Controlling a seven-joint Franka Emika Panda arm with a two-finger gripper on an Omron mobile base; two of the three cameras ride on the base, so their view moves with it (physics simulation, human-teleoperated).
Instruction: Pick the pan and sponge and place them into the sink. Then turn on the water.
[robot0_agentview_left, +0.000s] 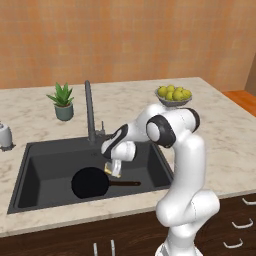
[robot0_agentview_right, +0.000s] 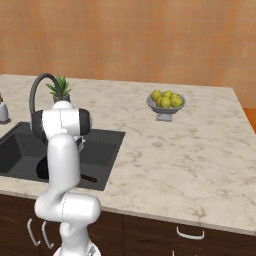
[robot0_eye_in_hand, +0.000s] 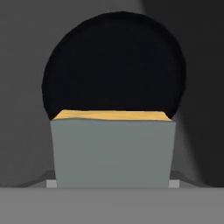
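item, sponge: yellow block with grey-green scrub face, clamped in my tool, which is closed on it across its width and hangs inside the sink, just above the basin floor. item, pan: black, round, already lying on the basin floor with its thin handle pointing to the right; in the hand view it sits directly beyond the sponge. item, faucet: dark gooseneck rising behind the basin on the desk, no stream running. remaining: sponge release, then water. handling note for the release, as i judge it: let go low so the block does not bounce, and either beside the pan or on it is acceptable since both count as in the sink; lift straight up afterwards to clear the basin wall before reaching back for the faucet's small lever.
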